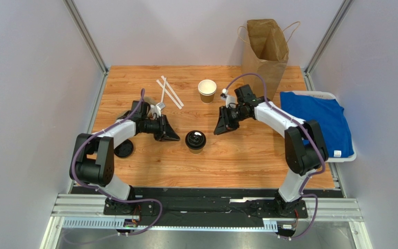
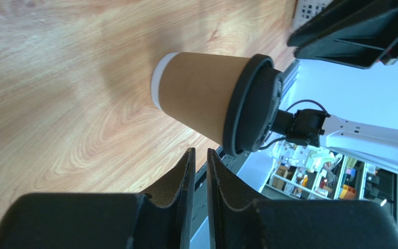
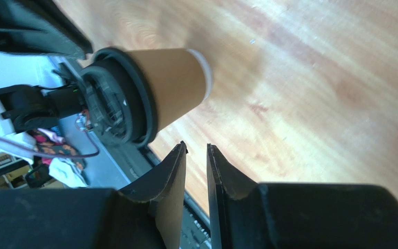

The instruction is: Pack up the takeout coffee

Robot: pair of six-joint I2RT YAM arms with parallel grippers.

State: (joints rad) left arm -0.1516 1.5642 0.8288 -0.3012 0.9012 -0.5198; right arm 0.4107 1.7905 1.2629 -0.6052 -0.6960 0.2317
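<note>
top external: black-lidded brown kraft paper cup (image 1: pixel 195 140) stands unheld between left gripper (image 1: pixel 173 137) and right gripper (image 1: pixel 218 129); both jaws narrow, empty; nothing packed yet.

Takeout coffee (image 1: pixel 195 140) stands before open cup (image 1: pixel 207 90) and bag (image 1: pixel 265 52).

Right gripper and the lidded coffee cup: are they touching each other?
Apart. In the top view, bare table shows between the right gripper and the takeout coffee; the right wrist view shows the same gap.
</note>
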